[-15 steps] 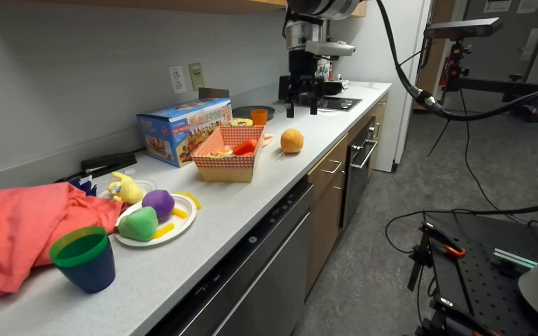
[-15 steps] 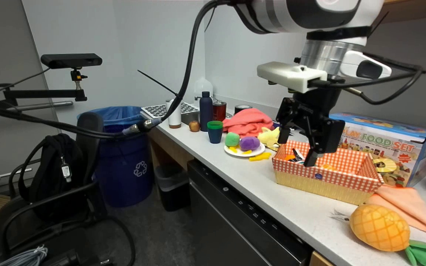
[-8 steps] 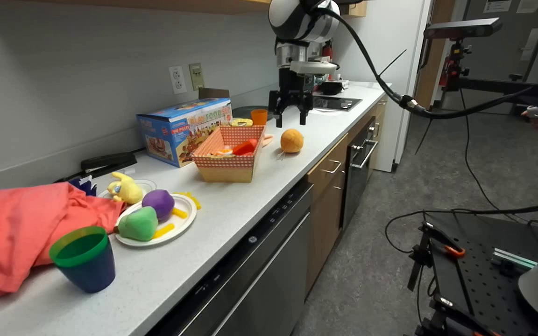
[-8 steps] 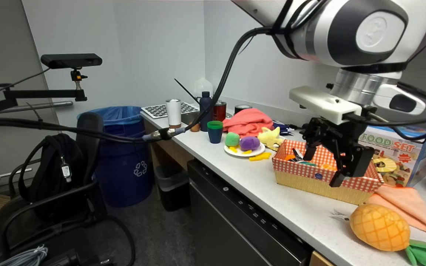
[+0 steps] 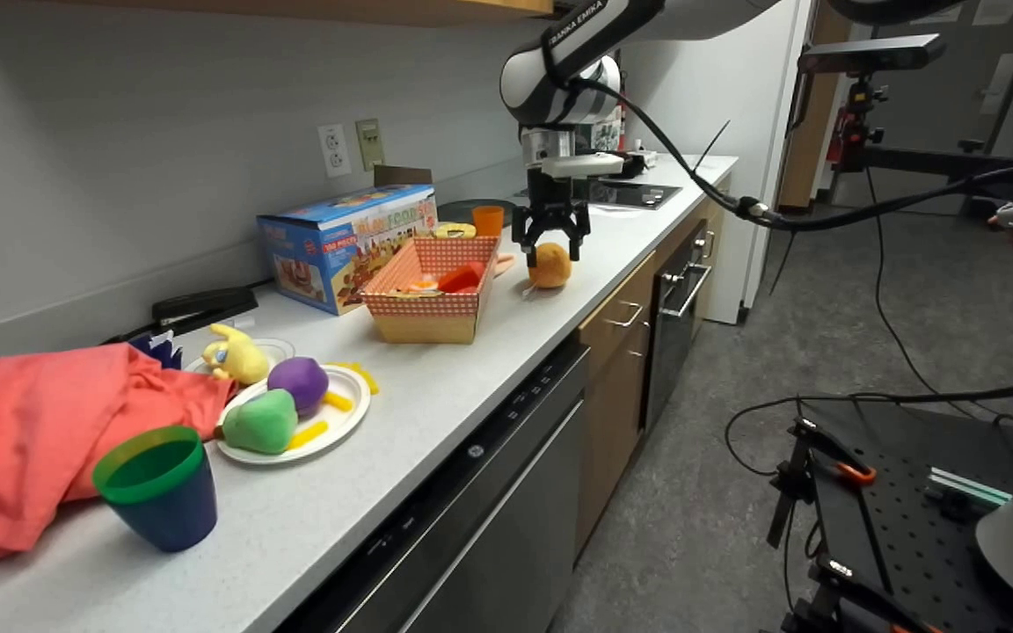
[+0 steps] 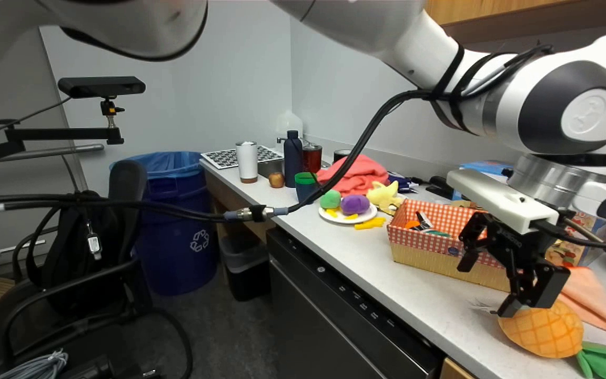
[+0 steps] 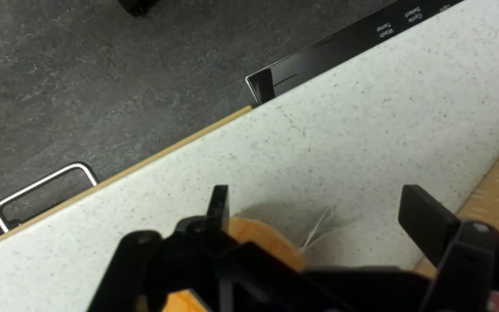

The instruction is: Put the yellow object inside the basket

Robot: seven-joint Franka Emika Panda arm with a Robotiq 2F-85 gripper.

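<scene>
Yel-orng crosshatched pineapple [image 6: 542,337], red/wht checked & tan basket [image 6: 430,251], blk end effector [image 6: 487,286]

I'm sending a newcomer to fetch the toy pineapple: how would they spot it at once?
On the pale counter, find the tan basket with red-checked lining. Past its end farthest from the purple toy, beside a peach cloth, lies the toy pineapple. Its crisscrossed yellow-orange body and green leaves set it apart from the plain cloth.

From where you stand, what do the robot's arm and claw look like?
The arm is mostly white, with a rounded dark-grey joint cover, FRANKA EMIKA lettering and a silver collar. Black straps hold a black cable along it. The gripper is black, with two blocky fingers; an off-white bar sits above it.
</scene>
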